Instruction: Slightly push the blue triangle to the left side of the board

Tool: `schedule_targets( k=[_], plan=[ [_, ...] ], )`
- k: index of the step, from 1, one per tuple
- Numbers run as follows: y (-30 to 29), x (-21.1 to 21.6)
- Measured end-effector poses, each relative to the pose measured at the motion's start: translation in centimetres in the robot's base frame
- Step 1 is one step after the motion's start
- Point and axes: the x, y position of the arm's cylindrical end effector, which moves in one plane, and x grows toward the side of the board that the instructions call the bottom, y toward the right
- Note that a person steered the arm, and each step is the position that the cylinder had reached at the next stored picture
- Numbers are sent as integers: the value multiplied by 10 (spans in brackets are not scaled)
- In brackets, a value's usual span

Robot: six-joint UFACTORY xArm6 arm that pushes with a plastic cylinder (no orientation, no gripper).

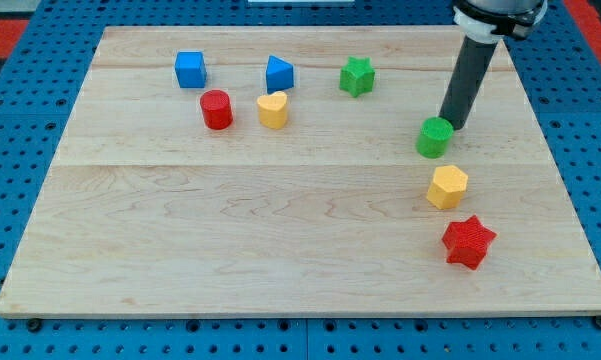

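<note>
The blue triangle (279,74) sits near the view's top, left of centre, just above the yellow heart (273,109). My tip (452,126) is far to its right, touching or nearly touching the upper right side of the green cylinder (435,137). The dark rod rises from there to the view's top right.
A blue cube (190,69) and a red cylinder (217,109) lie left of the triangle. A green star (357,75) lies to its right. A yellow hexagon (447,186) and a red star (468,241) lie below the green cylinder. The wooden board (230,230) ends in blue pegboard.
</note>
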Motion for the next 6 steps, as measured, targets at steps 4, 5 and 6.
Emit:
schedule_targets(
  k=[4,5,6],
  plan=[
    [-114,-29],
    [-141,-32],
    [-144,-58]
  ],
)
